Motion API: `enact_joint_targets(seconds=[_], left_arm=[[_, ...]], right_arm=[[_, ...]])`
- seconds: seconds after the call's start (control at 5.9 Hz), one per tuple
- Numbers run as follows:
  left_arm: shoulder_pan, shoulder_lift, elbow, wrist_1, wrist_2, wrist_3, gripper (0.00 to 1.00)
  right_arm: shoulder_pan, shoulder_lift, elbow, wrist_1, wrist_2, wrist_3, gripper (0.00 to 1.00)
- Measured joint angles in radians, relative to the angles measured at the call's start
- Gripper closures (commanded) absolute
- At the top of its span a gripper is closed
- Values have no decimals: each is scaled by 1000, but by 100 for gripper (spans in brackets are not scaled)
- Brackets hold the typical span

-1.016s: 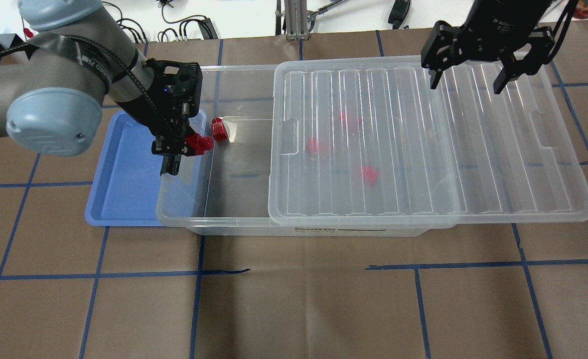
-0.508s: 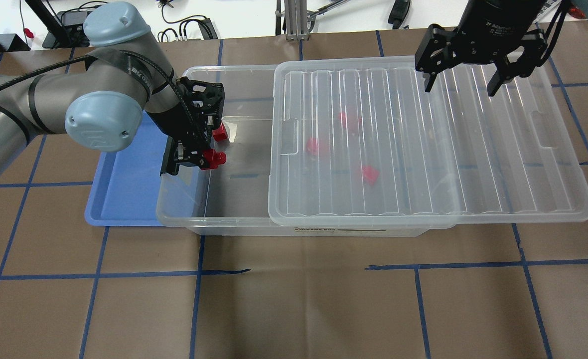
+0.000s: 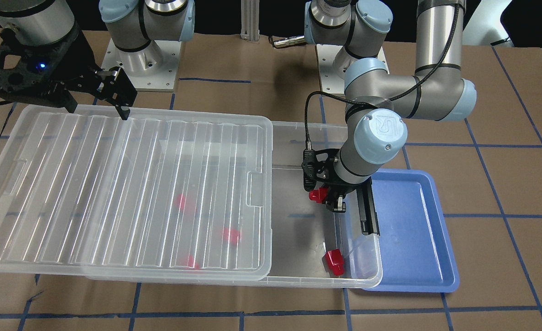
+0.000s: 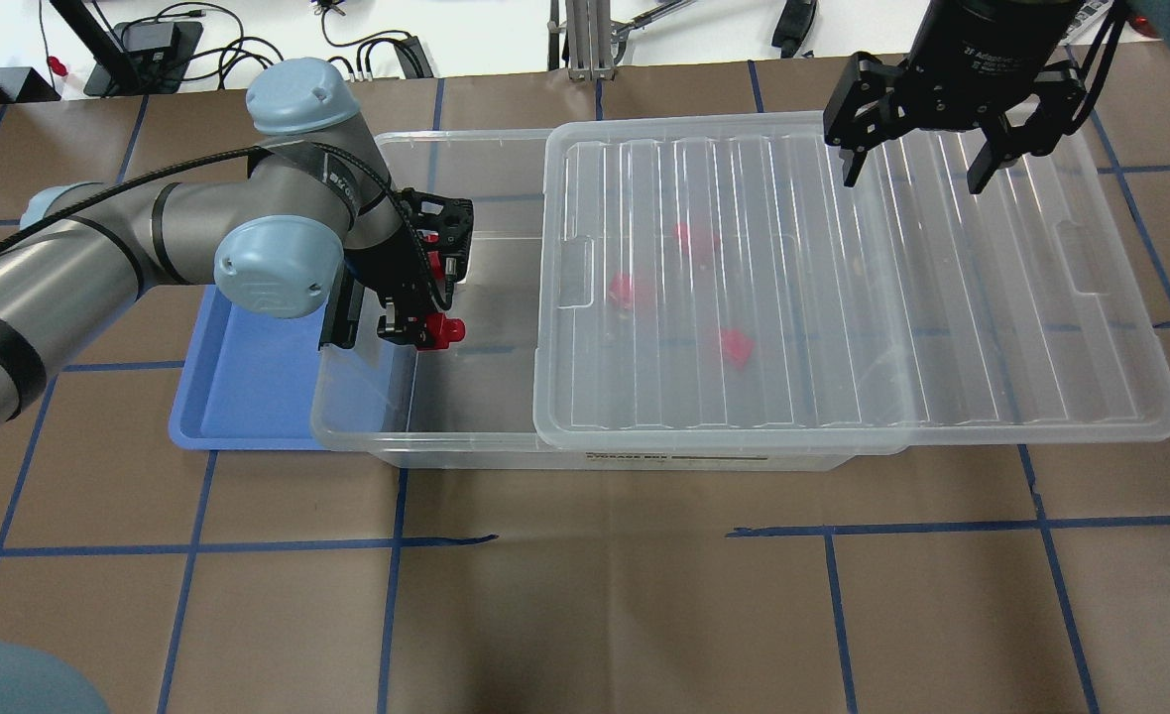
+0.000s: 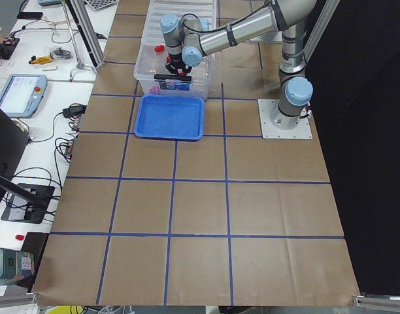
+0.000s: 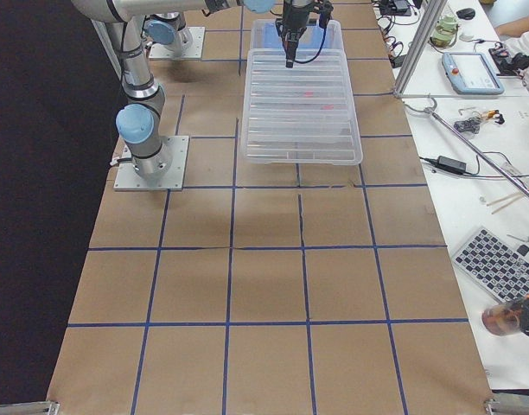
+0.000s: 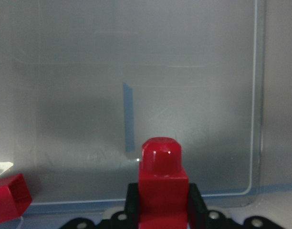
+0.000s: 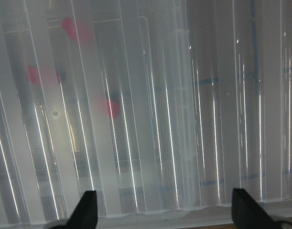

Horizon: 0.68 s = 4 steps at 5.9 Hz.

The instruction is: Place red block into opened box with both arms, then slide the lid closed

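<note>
My left gripper (image 4: 422, 331) is shut on a red block (image 4: 437, 332), holding it over the uncovered left end of the clear box (image 4: 362, 436). The wrist view shows the red block (image 7: 162, 181) between the jaws, nub pointing forward, above the box floor. A second red block (image 3: 334, 262) lies on the box floor near the blue-tray end. Three more red blocks (image 4: 736, 347) show blurred under the ribbed clear lid (image 4: 843, 278), which covers the box's right part and overhangs its right end. My right gripper (image 4: 912, 174) hangs open above the lid's far edge, empty.
A blue tray (image 4: 248, 397) sits against the box's left end, partly under its rim. The left arm's elbow (image 4: 268, 268) hovers over the tray. Brown paper with blue tape lines covers the table (image 4: 585, 595). Cables and stands lie beyond the far edge.
My left gripper has carried the red block rightward from over the blue tray's edge to over the open part of the box. The right gripper has barely shifted.
</note>
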State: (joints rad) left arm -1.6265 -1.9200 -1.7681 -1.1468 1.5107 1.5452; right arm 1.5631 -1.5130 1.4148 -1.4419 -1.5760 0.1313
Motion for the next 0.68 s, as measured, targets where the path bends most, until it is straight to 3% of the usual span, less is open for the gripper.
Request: enact_joint_targets(seconds=[0.17, 0.34, 0.51, 0.68], left_arm=[[-3, -27, -23, 57, 3, 0, 97], [-4, -40, -45, 99, 4, 0, 35], [-4, -45, -55, 112, 4, 0, 3], [-4, -44, -55, 112, 5, 0, 2]], right_arm=[[0, 0, 1, 0, -3, -1, 0], [0, 0, 2, 0, -5, -2, 0], [0, 1, 2, 0, -7, -3, 0], [0, 2, 2, 0, -8, -4, 0]])
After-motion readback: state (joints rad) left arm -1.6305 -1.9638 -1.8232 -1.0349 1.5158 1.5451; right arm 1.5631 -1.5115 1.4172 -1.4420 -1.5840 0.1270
